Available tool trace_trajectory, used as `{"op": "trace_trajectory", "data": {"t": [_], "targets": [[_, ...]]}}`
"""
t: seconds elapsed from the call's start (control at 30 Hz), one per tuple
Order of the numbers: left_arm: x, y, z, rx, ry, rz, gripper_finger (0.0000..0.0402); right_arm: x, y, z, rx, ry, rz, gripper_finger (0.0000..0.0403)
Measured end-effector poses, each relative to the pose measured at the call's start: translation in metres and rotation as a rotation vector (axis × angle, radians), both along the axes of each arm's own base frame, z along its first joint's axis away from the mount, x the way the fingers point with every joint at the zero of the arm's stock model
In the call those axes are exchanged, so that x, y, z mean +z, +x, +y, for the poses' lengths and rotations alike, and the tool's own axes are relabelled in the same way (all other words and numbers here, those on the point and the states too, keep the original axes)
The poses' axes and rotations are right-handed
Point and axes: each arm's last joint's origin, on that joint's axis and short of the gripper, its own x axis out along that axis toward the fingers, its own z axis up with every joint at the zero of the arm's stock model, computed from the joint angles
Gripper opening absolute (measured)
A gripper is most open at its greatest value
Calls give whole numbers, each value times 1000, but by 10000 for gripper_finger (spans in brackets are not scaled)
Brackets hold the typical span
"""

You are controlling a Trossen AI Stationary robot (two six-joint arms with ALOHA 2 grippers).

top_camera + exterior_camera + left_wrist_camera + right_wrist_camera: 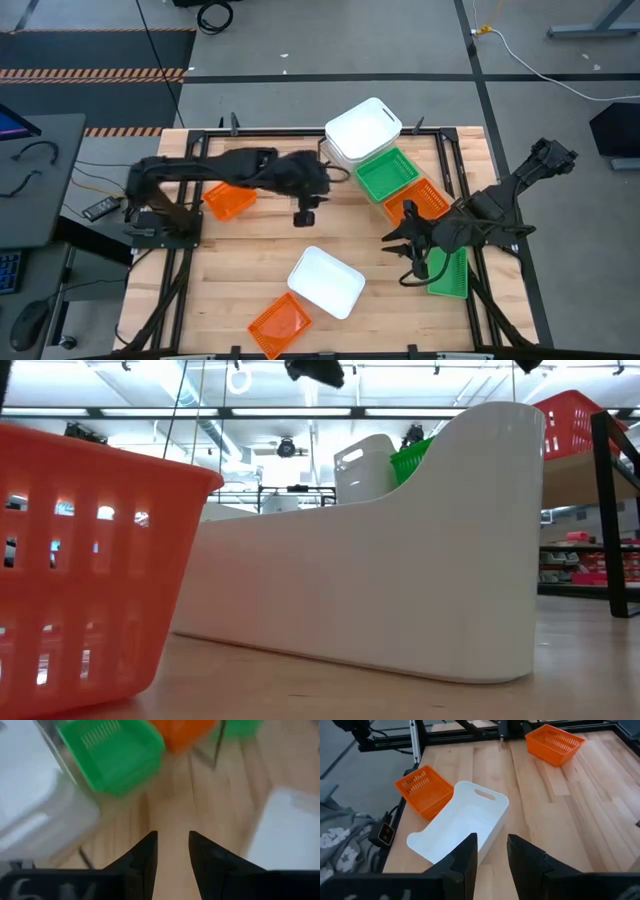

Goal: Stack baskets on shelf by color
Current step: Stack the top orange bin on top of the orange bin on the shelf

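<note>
My left gripper (305, 212) (172, 837) hangs partly open over bare tabletop, near the shelf's white basket (362, 128) and green basket (388, 175). An orange basket (425, 200) sits beside them; these three rest in a row on the slanted shelf (590, 470). My right gripper (400, 245) (491, 837) is partly open and hovers just off the shelf's orange end, pointing toward the table's left. On the table lie a white basket (326, 282) (462, 822), an orange one (280, 325) (424, 790), another orange (228, 200) (554, 742) and a green one (448, 272).
The black frame rails (455, 160) run along the table's far and right sides. In the low view the near orange basket (80, 560) and white basket (400, 560) fill the foreground. Bare planks (230, 270) lie left of the white basket. A grey cloth (340, 840) hangs past the near edge.
</note>
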Motion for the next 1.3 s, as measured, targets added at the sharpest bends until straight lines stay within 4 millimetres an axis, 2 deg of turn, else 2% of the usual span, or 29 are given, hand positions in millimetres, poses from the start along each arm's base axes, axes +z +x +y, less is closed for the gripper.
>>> {"op": "trace_trajectory", "data": {"t": [0.1, 0.23, 0.3, 0.47, 0.6, 0.73, 0.87, 0.97, 1.1, 1.3], "targets": [[-14, -15, -1, 17, -33, -185, 116, 0, 0, 0, -2, 4, 2, 111], [-46, -40, -1, 40, -90, -389, 116, 0, 0, 0, -2, 3, 3, 111], [-55, -54, 0, 48, -114, -504, 116, 0, 0, 0, 0, 1, 1, 111], [-58, -79, 0, 49, -132, -724, 116, -2, -2, 3, 72, 92, 66, 111], [-59, -89, 0, 71, -120, -757, 116, -12, -4, 14, 118, 250, 207, 110], [-60, -89, -1, 68, -120, -740, 116, -31, -2, 38, 197, 350, 388, 105], [-63, -90, -4, 61, -119, -709, 116, -49, 3, 63, 233, 563, 628, 100], [-65, -90, -4, 65, -118, -689, 116, -59, -3, 79, 195, 723, 857, 95], [-65, -90, -5, 59, -112, -694, 117, -68, -17, 95, 71, 828, 1127, 87], [-68, -90, -5, 55, -100, -663, 117, -73, -44, 116, -124, 864, 1299, 84]]}}
